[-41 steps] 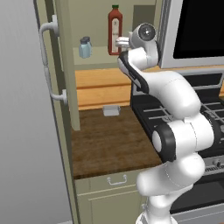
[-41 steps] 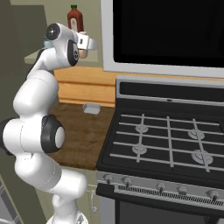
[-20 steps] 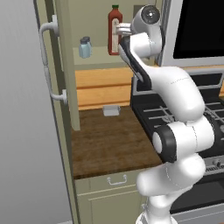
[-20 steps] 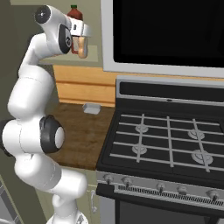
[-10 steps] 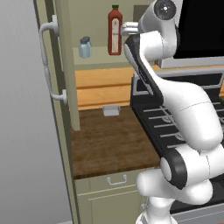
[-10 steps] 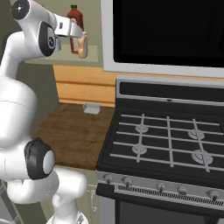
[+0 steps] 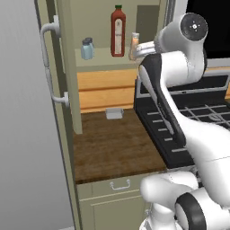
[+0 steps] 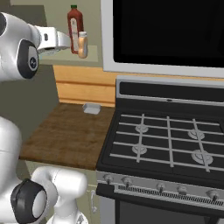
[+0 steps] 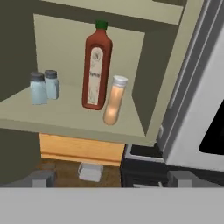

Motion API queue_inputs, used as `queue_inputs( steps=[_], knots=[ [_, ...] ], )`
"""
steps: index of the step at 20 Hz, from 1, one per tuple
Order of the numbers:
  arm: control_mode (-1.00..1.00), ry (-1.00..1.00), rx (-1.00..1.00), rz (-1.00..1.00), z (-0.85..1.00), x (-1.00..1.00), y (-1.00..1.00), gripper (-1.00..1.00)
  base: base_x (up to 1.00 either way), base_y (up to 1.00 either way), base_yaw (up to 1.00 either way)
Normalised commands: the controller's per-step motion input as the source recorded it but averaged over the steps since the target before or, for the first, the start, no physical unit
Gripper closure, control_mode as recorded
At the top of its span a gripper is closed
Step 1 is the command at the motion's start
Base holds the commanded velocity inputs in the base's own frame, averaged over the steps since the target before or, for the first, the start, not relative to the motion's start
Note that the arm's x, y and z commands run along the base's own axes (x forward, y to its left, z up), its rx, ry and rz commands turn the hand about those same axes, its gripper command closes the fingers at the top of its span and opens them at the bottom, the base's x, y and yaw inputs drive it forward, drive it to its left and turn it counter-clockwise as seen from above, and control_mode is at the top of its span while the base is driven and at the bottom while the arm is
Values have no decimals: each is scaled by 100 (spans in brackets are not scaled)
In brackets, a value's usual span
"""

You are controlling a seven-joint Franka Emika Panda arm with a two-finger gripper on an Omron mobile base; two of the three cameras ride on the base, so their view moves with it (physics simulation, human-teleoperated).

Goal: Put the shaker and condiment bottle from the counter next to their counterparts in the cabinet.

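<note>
Two pale-blue shakers (image 9: 38,88) (image 7: 86,48) with grey caps stand side by side at the left of the cabinet shelf (image 9: 65,118). The tall dark-red bottle (image 9: 96,72) (image 7: 118,31) (image 8: 75,24) stands mid-shelf. Just right of it is the orange condiment bottle (image 9: 114,100) (image 7: 134,45) (image 8: 82,45), on the shelf near the front edge, with nothing gripping it. My gripper (image 9: 111,179) (image 7: 140,48) (image 8: 69,43) hangs open in front of the shelf, a little back from the condiment bottle, with nothing between its fingers.
The cabinet door (image 7: 49,90) stands open at the left, its grey handle jutting out. A small pale dish (image 7: 114,113) (image 8: 92,108) lies at the back of the wooden counter (image 7: 112,148). The stove (image 8: 166,135) and microwave (image 8: 166,30) are to the right.
The hand has drawn back from the shelf. The condiment bottle, earlier hidden by the hand, now stands free beside the red bottle.
</note>
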Motion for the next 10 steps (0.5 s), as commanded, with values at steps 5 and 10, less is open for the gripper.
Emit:
queue_inputs(
  steps=[5, 10],
  knots=[
    [-100, 1, -18, 15, -24, -100, 0, -100, 0, 0, 0],
    [-100, 5, -19, 16, -28, -100, 0, -100, 0, 0, 0]
  ],
)
